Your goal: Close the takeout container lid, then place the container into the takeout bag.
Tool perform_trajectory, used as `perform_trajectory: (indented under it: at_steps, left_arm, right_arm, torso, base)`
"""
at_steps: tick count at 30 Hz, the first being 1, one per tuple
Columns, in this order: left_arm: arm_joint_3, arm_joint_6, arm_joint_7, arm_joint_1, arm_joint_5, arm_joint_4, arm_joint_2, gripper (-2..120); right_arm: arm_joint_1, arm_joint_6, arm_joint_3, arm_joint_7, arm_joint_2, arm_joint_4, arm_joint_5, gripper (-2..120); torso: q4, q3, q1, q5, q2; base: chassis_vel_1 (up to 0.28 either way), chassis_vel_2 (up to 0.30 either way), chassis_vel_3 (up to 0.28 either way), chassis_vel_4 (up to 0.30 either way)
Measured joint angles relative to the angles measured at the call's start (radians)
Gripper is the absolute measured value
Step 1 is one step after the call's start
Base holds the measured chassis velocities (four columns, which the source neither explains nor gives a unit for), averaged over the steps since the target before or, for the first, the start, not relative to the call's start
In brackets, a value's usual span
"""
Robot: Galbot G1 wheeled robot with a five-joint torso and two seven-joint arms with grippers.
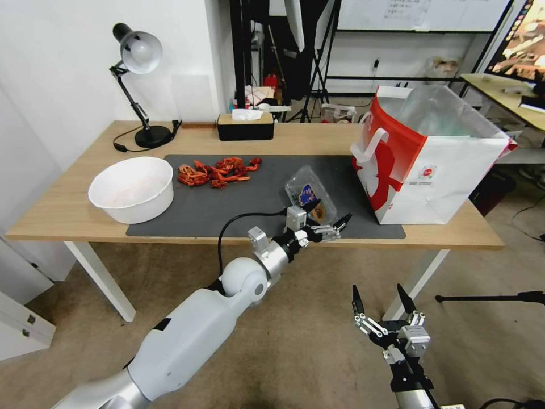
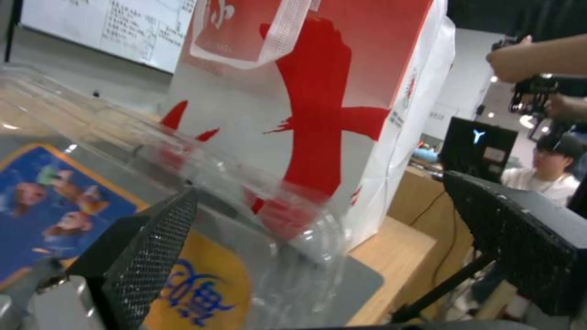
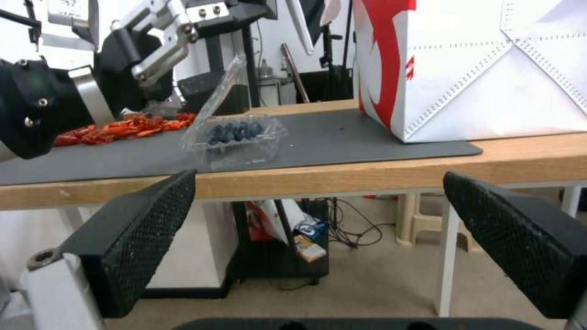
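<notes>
The takeout container [image 3: 241,140], a clear clamshell of dark blueberries, sits on the grey mat near the table's front edge. Its lid [image 3: 221,94] stands tilted up on the hinge, and a blue and yellow sticker shows on the lid [image 1: 308,194] [image 2: 55,197]. My left gripper [image 1: 329,215] [image 2: 318,188] is open right at the raised lid, with one finger [image 2: 153,256] close against the clear plastic. The red-and-white takeout bag [image 1: 431,165] [image 3: 477,68] stands upright and open just right of the container. My right gripper [image 1: 377,291] [image 3: 319,176] hangs open below the table's front edge.
A white bowl [image 1: 131,187] sits at the mat's left end, with red scraps [image 1: 218,170] on the mat toward its back. A black tissue box [image 1: 245,126] and a desk lamp [image 1: 139,57] stand at the table's back. The dark mat [image 1: 227,210] has the red scraps left of the container.
</notes>
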Motion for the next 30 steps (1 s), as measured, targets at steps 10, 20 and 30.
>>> perform_trajectory:
  at_steps: [10, 20, 30]
  left_arm:
    - [0.026, 0.091, -0.181, -0.019, -0.133, -0.031, -0.02, 85]
    - [0.021, 0.133, -0.265, -0.033, -0.11, -0.033, -0.016, 54]
    - [0.027, 0.169, -0.282, -0.045, -0.036, -0.028, -0.007, 15]
  right_arm:
    - [-0.003, 0.002, 0.002, 0.001, 0.0, -0.001, 0.003, 100]
    - [0.004, 0.004, -0.003, 0.001, 0.002, -0.003, 0.005, 100]
    - [0.021, -0.021, -0.005, 0.007, -0.007, 0.007, 0.01, 100]
  torso:
    - [-0.0001, 0.0, 0.0, 0.0, 0.0]
    - [-0.0001, 0.0, 0.0, 0.0, 0.0]
    - [0.0, 0.0, 0.0, 0.0, 0.0]
  base:
    - [0.0, 0.0, 0.0, 0.0]
    - [0.0, 0.0, 0.0, 0.0]
    - [0.0, 0.0, 0.0, 0.0]
